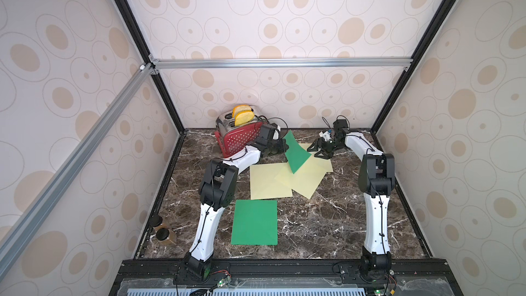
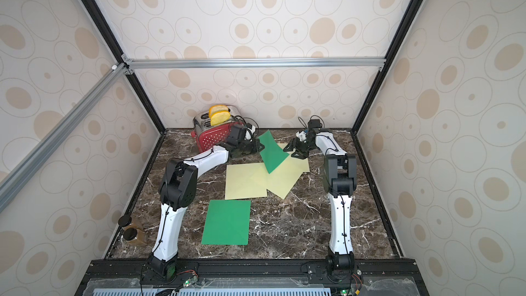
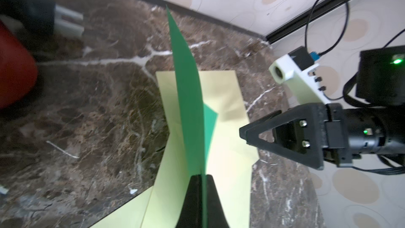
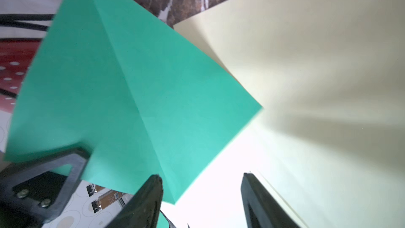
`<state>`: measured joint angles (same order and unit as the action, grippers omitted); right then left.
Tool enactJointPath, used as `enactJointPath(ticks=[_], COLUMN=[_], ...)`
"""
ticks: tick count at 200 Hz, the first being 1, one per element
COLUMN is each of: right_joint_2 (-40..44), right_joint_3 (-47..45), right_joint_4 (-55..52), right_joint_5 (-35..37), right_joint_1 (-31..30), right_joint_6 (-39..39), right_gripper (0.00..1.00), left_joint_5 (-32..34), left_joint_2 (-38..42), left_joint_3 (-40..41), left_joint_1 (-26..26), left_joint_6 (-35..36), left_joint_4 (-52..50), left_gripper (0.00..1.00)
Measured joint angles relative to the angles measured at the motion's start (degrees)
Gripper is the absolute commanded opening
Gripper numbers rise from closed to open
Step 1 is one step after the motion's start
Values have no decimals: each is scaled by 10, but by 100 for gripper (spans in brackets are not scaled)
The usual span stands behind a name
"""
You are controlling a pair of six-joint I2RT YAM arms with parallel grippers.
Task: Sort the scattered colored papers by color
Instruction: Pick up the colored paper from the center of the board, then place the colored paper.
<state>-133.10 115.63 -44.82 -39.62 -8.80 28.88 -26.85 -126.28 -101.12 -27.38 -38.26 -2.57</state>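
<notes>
Looks like we're mid-way through the "pick up a green one" step. The left gripper (image 3: 202, 177) has its jaws pressed together on an edge of the held green sheet (image 1: 296, 155), and the paper runs straight out from between the tips, standing almost on edge in the left wrist view. It's at the far middle of the tabletop (image 1: 313, 223), just right of the toaster (image 1: 239, 140), tilted up above the cream sheets (image 1: 270, 180), which overlap in a loose pile in the centre.

The right gripper (image 1: 320, 150) sits just beside the sheet's right edge with its jaws spread and nothing in them. The left wrist view shows a gap between it and the paper. From the right wrist view, the green fills the space just left of its jaws, with cream paper underneath.

I honestly can't tell whether the sheet's low corner is brushing the cream pile or hanging clear of it.

The flat green sheet (image 1: 254, 222) lies alone near the front, left of centre, so that's the obvious green spot. My guess for the next move is to carry the pinched sheet towards the near left and lay it on that one. It'll need enough lift that the floppy corner doesn't drag a cream sheet along.
</notes>
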Motion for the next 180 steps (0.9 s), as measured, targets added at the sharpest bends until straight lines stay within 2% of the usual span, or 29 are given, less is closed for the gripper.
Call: enactJointPath(ticks=[30,56,74,106,136,180], right_joint_2=[153,296,357,380,383,398], right_joint_3=[-92,-220,-299,-392,-423,-452], right_joint_4=[-9,11,28,52,70,110], right_joint_5=[26,33,33,36,36,32], right_joint_1=[1,1,1,-9,-33,-82], right_joint_6=[-20,-16,-7,10,23,37], right_gripper=[63,64,64,61,60,57], left_joint_5=[-37,-73,-92,-125,-128,-124], left_joint_2=[108,224,282,336,374,408], left_joint_3=[43,139,199,253,279,342], left_joint_1=[3,3,3,3,3,3], left_joint_6=[2,7,17,60,117,151], left_joint_4=[-10,-44,-100,-258,-406,-505], left_gripper=[0,0,0,0,0,0])
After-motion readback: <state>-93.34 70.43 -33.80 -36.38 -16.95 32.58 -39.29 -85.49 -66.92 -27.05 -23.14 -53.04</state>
